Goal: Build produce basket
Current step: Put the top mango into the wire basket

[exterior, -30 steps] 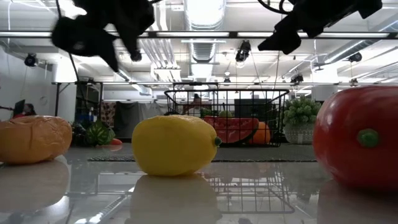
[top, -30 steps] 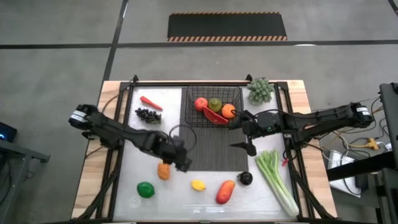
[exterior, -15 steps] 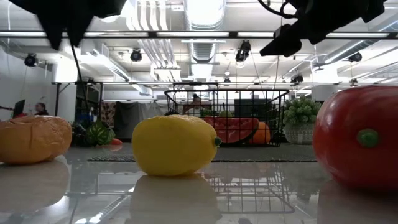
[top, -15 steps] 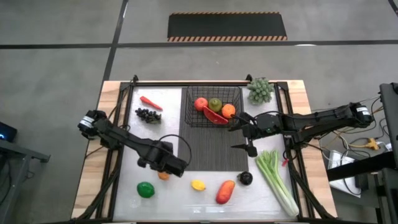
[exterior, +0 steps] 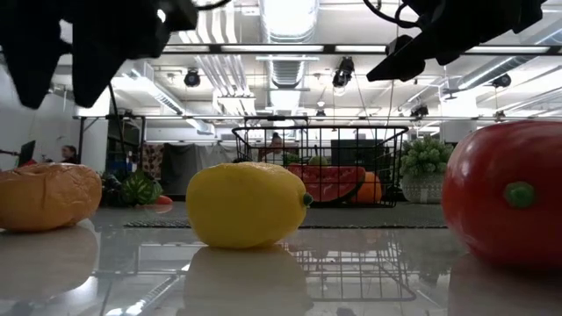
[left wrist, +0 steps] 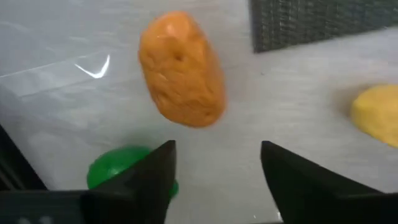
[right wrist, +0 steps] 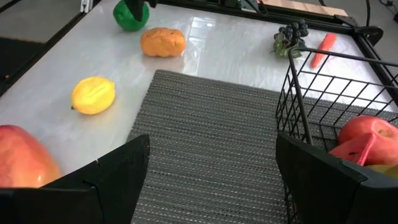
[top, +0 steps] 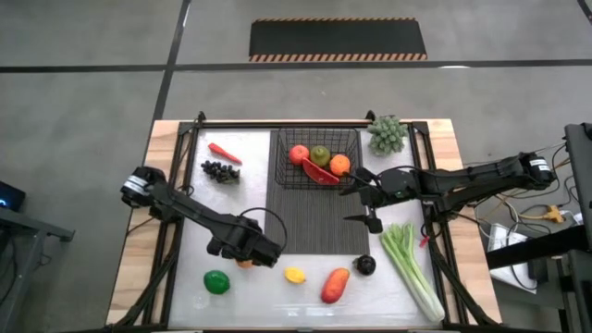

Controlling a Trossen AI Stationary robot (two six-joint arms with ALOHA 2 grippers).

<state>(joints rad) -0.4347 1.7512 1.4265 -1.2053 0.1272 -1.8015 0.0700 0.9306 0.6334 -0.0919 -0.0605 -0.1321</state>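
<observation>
Hovering left gripper [left wrist: 214, 163] over orange [left wrist: 181, 70] near counter's [top: 231, 199] front left, fingers spread, right gripper [right wrist: 211, 163] spread above mat [right wrist: 211, 143], basket [top: 317, 159] far centre holding produce [top: 319, 162]

basket [top: 319, 159] on mat [top: 319, 217], produce [top: 294, 275] around

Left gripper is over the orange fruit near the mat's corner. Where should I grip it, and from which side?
Come straight down with the left gripper, open above it. The orange fruit is an oblong lying flat on the table, clear of the lime and lemon, so close across its narrow middle.
</observation>
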